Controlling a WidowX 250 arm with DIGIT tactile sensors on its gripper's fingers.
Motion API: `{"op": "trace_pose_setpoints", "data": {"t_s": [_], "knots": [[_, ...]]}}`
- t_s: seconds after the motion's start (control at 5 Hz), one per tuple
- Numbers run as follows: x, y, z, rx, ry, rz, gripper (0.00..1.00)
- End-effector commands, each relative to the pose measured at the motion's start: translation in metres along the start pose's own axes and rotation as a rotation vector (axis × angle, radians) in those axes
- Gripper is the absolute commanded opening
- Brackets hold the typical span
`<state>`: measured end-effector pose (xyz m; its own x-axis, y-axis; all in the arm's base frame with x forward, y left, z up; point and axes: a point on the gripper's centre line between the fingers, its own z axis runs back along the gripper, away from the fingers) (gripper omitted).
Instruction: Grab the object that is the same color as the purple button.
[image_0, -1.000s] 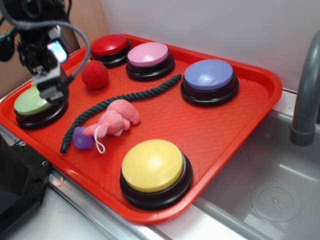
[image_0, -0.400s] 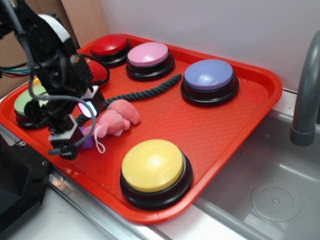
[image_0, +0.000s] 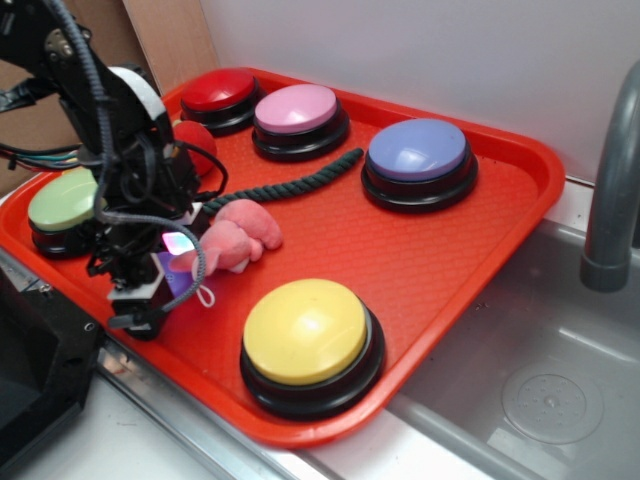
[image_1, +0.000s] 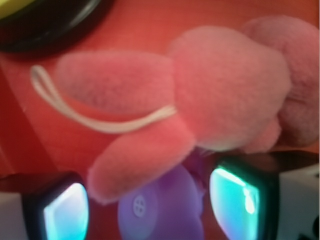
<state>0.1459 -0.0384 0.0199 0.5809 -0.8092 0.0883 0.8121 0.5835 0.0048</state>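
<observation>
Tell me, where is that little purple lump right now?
In the wrist view, the purple lump sits at the bottom centre, between the gripper's two fingers and partly under the pink plush toy; the exterior view mostly hides it.

Pink plush toy (image_0: 232, 240) beside green rope (image_0: 290, 182) on red tray (image_0: 430, 270).
</observation>
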Motion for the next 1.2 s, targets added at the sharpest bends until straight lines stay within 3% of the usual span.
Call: {"op": "trace_pose_setpoints", "data": {"t_s": [0.0, 0.4, 0.6, 0.8, 1.0], "knots": [[0.003, 0.004, 0.003, 0.006, -0.016, 0.039, 0.0], [0.002, 0.019, 0.014, -0.013, 0.021, 0.163, 0.0], [0.002, 0.034, 0.044, -0.024, 0.049, 0.413, 0.0], [0.002, 0.043, 0.085, 0.037, 0.095, 0.603, 0.0], [0.006, 0.054, 0.123, 0.07, 0.1, 0.735, 0.0]]}}
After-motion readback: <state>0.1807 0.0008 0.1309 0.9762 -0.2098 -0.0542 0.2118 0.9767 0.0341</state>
